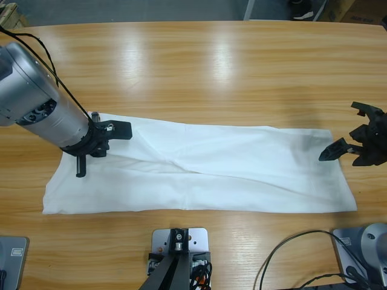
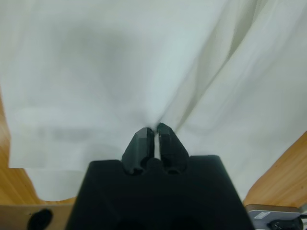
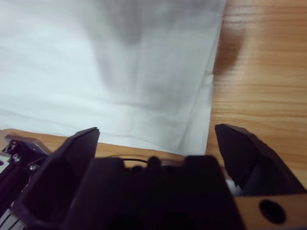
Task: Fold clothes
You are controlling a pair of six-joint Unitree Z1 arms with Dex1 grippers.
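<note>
A white garment (image 1: 230,169) lies folded into a long strip across the wooden table (image 1: 199,72). My left gripper (image 1: 97,145) is down on its left end, and in the left wrist view the jaws of my left gripper (image 2: 155,130) are shut on a pinch of the white fabric (image 2: 120,72), with creases running out from it. At the strip's right end my right gripper (image 1: 354,136) hovers open. The right wrist view shows my right gripper (image 3: 156,132) with its jaws spread wide above the garment's corner (image 3: 120,62), holding nothing.
Bare wood (image 3: 259,72) borders the garment on the right, and the table's far half is wood. A black cable (image 1: 290,254) curls near the front right edge.
</note>
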